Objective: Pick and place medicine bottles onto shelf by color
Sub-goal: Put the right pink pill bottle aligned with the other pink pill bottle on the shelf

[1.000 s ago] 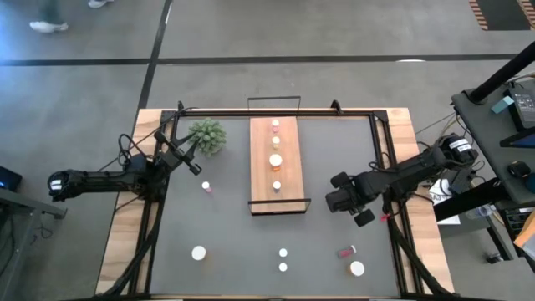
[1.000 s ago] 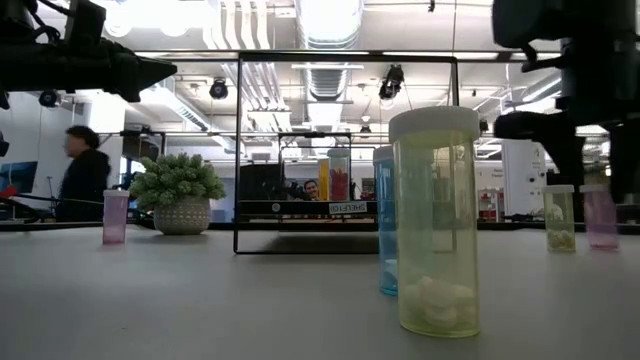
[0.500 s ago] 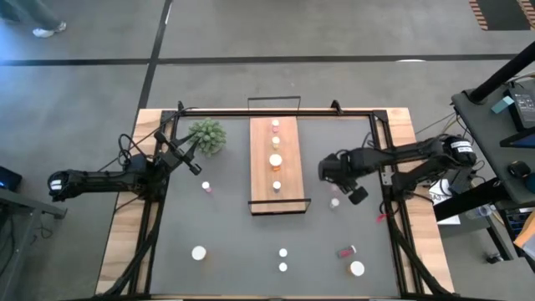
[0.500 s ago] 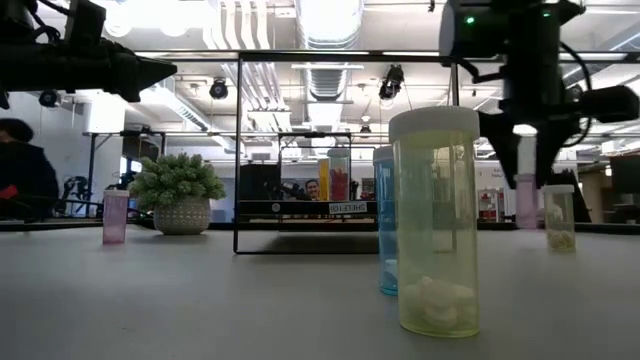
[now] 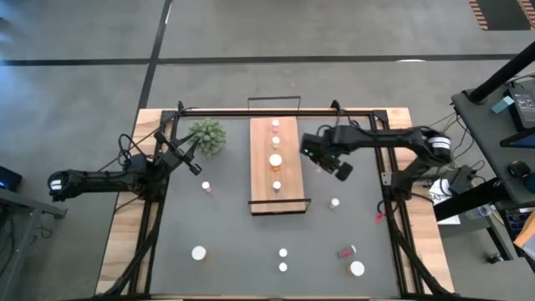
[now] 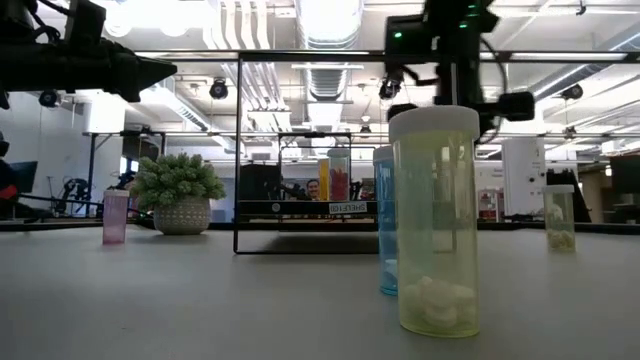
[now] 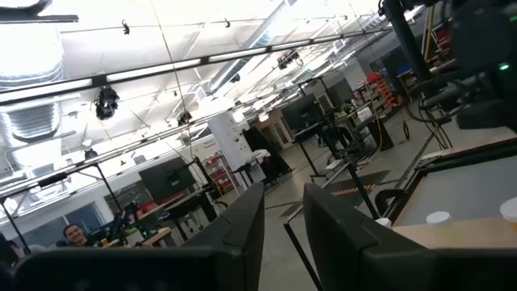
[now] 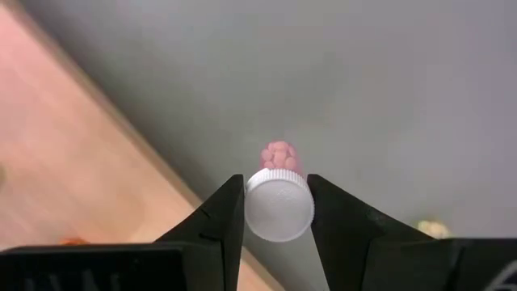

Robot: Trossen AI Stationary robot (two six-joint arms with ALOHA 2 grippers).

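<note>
My right gripper [image 5: 316, 155] is shut on a small pink bottle with a white cap [image 8: 279, 206]. It hovers just right of the light-wood shelf [image 5: 287, 176], whose wood also shows in the right wrist view [image 8: 81, 162]. Several white-capped bottles stand in a row on the shelf. My left gripper [image 5: 194, 155] is open and empty near the green plant [image 5: 207, 134] at the table's far left. Loose bottles stand on the dark table, among them a pink one [image 5: 206, 187] and a whitish one [image 5: 334, 202]. My right gripper pinches the pink bottle's white cap [image 8: 257, 202] between its two fingers [image 8: 230, 206], one on each side of the cap. The fingers come from above, pointing down. The bottle hangs roughly upright below the cap, lifted clear of the table.
Near the table's front edge are white-capped bottles [image 5: 199, 252], [image 5: 283, 252], [image 5: 357, 268] and a pink one lying down [image 5: 345, 250]. A tall yellowish bottle [image 6: 435, 220] and a blue one [image 6: 385, 225] stand close to the low camera. Black wire rails [image 5: 273, 101] end the shelf.
My right gripper has lifted the pink bottle off the table near the right edge. It has carried it toward the far left, to the shelf's right side, staying shut on it. A whitish bottle that the arm covered now shows on the table.
</note>
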